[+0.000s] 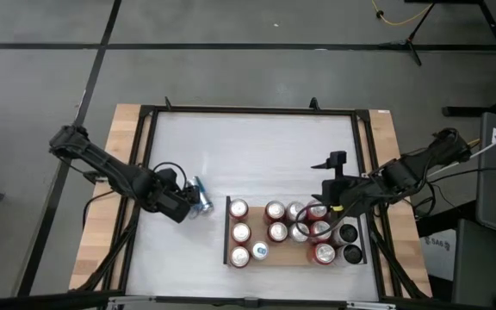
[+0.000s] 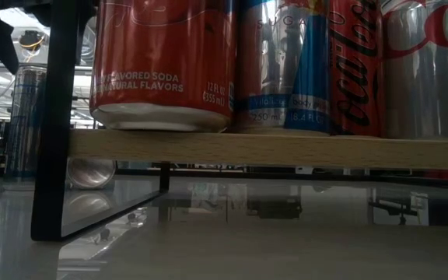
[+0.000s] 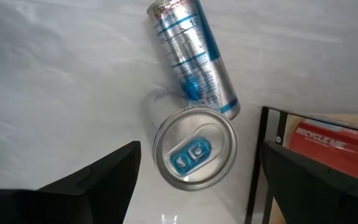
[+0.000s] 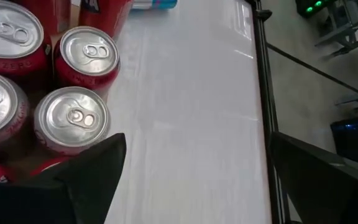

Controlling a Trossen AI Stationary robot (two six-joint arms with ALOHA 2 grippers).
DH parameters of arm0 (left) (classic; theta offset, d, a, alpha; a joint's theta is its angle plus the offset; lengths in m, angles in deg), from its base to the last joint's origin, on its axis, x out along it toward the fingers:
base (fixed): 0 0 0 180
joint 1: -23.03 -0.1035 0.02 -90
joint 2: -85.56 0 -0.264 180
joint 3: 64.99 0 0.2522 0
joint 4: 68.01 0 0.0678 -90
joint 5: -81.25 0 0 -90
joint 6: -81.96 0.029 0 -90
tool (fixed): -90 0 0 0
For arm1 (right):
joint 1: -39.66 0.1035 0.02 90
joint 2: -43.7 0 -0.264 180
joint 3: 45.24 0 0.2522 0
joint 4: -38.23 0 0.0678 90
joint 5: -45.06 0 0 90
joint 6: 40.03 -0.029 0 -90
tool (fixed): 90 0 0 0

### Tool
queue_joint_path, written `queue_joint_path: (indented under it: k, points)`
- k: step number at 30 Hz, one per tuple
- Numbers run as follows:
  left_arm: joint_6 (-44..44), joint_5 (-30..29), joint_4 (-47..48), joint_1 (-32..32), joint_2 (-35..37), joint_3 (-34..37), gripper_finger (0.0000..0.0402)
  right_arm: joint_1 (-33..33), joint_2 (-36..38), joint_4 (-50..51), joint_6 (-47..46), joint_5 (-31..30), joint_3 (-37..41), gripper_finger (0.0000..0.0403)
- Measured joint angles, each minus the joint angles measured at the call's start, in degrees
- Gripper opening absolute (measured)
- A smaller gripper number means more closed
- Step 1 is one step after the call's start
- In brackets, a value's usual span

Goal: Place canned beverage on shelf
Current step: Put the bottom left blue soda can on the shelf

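We judge the step in hand to be the pick-up of the slim silver-and-blue can (image 3: 194, 148) that stands upright on the white desk (image 1: 248, 146), just beside the shelf's black end rail (image 3: 258, 155). Our left gripper (image 3: 197, 186) hovers above it with its fingers spread wide and nothing between them; in the left wrist view the can's top, with its blue tab, sits between the two dark fingers.

To do this well, we should come straight down so the can stays centred, and close on the upper body rather than the rim. The can looks tall and narrow, so a sideways nudge from one finger could tip it. The rail is close on one side, so the finger on that side (image 3: 316, 186) needs care.

The can's mirror image shows in the glossy desk, which can mislead us about its height.

The shelf (image 1: 293, 255) is a light wooden board, already crowded with red and silver cans (image 1: 275, 232). From the high view, free room seems to lie on the board near its middle, though we cannot be sure how much.

Our right gripper (image 1: 330, 194) waits over the desk beside the shelf's right part, fingers wide apart and holding nothing, with can tops just beside it.
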Motion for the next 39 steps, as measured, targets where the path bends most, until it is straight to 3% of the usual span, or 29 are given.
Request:
queue_joint_path:
  k: [39]
  points:
    - [1.31, 0.51, -1.63, -0.33, -7.92, 0.07, 0.0322, 0.02, -0.02, -2.76, 0.28, 1.51, 1.08, 0.0386]
